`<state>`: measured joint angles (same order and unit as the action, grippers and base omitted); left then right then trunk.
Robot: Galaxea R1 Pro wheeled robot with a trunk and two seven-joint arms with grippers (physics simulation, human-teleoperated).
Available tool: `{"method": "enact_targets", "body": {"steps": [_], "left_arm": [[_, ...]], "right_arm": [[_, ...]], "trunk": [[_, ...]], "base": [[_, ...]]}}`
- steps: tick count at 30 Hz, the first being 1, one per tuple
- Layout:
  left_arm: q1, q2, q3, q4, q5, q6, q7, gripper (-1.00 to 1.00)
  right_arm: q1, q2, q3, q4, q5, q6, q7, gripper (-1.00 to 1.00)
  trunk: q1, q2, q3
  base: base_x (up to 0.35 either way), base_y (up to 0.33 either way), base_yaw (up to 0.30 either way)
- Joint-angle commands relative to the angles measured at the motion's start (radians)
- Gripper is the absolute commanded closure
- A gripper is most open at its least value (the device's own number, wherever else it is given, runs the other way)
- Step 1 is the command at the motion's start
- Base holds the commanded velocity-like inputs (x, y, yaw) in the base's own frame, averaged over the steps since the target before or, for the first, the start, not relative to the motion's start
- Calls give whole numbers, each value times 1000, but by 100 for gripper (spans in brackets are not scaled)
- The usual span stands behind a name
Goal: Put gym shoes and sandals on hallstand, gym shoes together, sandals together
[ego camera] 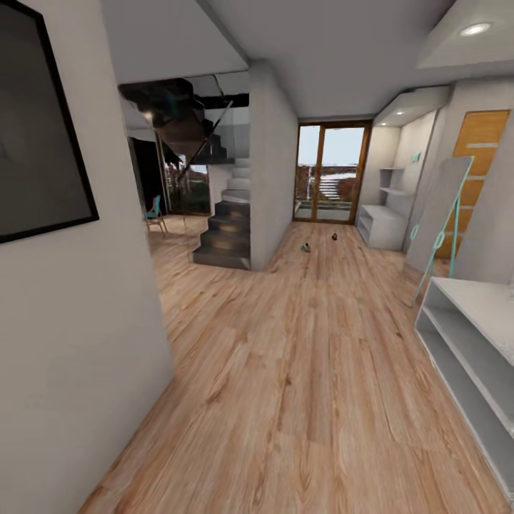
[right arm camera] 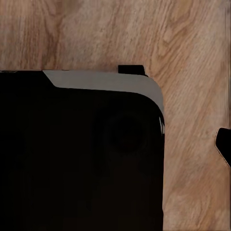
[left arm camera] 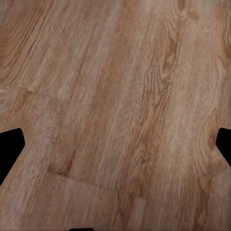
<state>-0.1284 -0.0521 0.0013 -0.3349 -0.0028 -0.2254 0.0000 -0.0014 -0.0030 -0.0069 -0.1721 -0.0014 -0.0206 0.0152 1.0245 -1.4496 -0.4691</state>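
Two small things lie far down the corridor floor: a pale greenish one and a reddish-brown one, both too small to name as shoe or sandal. A light grey hallstand with staggered wall shelves stands at the back right. My left gripper hangs open over bare planks, its dark fingertips at the picture's two sides. In the right wrist view one fingertip of my right gripper sits far out at the side; the other is hidden by a black body part.
A low grey two-tier bench runs along the near right wall, with a teal-framed mirror leaning beyond it. A white wall with a dark picture bounds the left. A staircase, a pillar and a glass door stand ahead.
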Motion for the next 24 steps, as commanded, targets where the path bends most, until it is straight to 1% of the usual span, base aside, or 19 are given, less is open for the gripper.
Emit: {"method": "enact_targets", "body": {"steps": [1,15,21,24], "left_arm": [[0,0,0,1,0,-3,0,-100],[0,0,0,1,0,-5,1,-100],[0,0,0,1,0,-5,0,-100],[0,0,0,1,0,-5,0,-100]], "right_arm": [[0,0,-1,0,0,-2,2,-100],[0,0,0,0,0,-2,2,-100],[0,1,1,0,0,-2,2,-100],[0,1,1,0,0,-2,2,-100]], "trunk": [[1,0,-1],[1,0,-1],[1,0,-1],[1,0,-1]], "base": [[314,-156,-212],[332,-114,-198],[342,-75,-152],[343,-50,-71]]}}
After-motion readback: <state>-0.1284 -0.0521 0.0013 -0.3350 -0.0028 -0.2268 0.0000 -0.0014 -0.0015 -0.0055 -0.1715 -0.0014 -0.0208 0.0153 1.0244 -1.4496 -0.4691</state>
